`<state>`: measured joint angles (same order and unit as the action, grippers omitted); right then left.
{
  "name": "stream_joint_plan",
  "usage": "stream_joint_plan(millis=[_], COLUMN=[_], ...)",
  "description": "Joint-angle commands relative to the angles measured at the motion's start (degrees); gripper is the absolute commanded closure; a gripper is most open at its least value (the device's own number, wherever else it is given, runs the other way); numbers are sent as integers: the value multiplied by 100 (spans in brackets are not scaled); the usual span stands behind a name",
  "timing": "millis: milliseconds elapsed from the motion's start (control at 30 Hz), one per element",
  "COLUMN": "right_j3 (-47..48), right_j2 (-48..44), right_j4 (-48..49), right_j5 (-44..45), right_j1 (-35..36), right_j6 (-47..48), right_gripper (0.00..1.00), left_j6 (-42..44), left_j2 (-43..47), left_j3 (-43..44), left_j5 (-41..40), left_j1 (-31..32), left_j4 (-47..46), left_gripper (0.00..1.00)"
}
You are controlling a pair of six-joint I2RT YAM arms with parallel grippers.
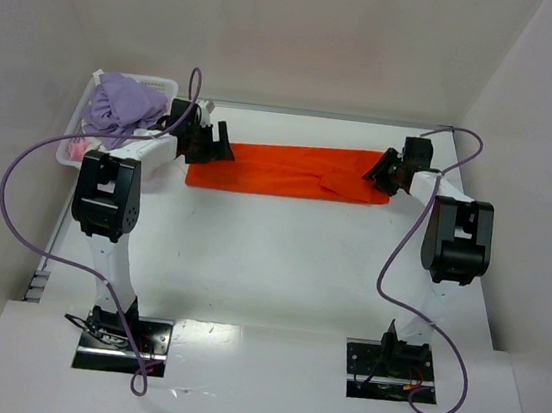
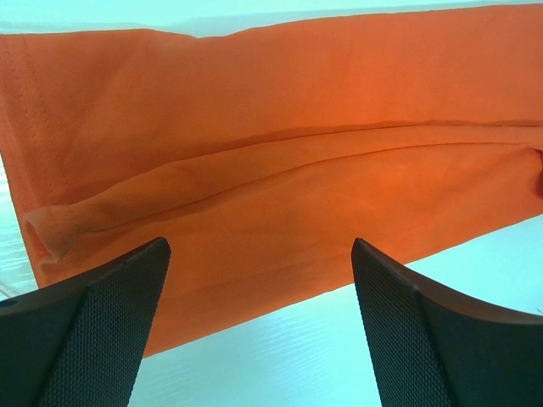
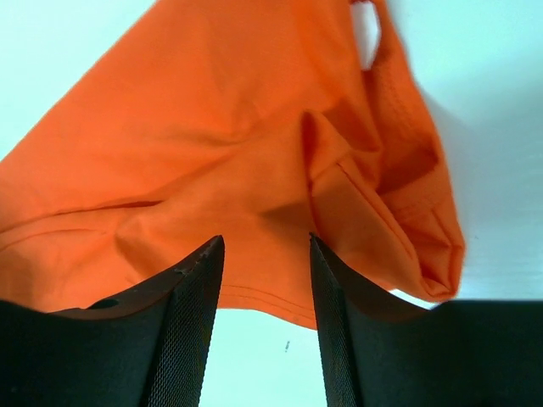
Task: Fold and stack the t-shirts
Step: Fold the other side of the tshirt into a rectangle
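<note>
From above and behind, the fixed camera looks down and forward over the white table (image 1: 279, 267), with the arm bases (image 1: 124, 334) at its lower edge. The wrist cameras sit low and close, each sighting out between its own jaws. The left gripper (image 2: 259, 242) frames the left end of the orange t-shirt (image 1: 280, 170), and the right gripper (image 3: 265, 237) frames its crumpled right end. All three views share that shirt.
</note>
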<state>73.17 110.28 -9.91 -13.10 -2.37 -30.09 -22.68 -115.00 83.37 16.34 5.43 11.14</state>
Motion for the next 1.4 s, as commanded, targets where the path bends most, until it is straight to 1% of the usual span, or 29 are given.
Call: stream_joint_plan(millis=[0, 133, 367, 400, 533, 567, 667, 700, 867, 1100, 1200, 1367], right_j3=[-205, -399, -461, -461, -461, -392, -268, -198, 136, 1022, 1322, 1376], right_j2=[-376, -376, -261, -261, -209, -209, -103, -103, 11, 335, 556, 723], right_j4=[-81, -20, 103, 104, 270, 271, 271, 271, 78, -239, -362, -293], right_j5=[343, 265, 141, 141, -42, -43, -253, -254, -254, -175, -175, -289], right_j1=[61, 61, 61, 61, 61, 61, 61, 61, 61, 61, 61, 61], right_j6=[143, 143, 143, 91, 30, 29, -24, -24, -76, -76, -76, -129], right_gripper=[49, 49, 47, 49, 70, 81, 94, 95, 96, 96, 94, 94], left_j6=[106, 53, 53, 53, 53, 53, 53, 53, 53, 53, 53, 106], left_j2=[-66, -66, -14, -14, -66, -66, -66, -66, -119, -172, -242, -356], left_j3=[109, 56, 56, 56, 4, 3, 3, 56, 56, 56, 109, 109], left_j5=[44, 45, 45, 45, 45, 45, 45, 45, 45, 45, 98, 45], left_j1=[-16, -16, -16, -16, -16, -16, -16, -16, -16, -16, -16, 107], left_j4=[-50, -50, -50, -50, -103, -103, -103, -103, -103, -103, -103, -50], left_gripper=[5, 5, 5, 5, 5, 5, 5, 5, 5, 5, 5, 5])
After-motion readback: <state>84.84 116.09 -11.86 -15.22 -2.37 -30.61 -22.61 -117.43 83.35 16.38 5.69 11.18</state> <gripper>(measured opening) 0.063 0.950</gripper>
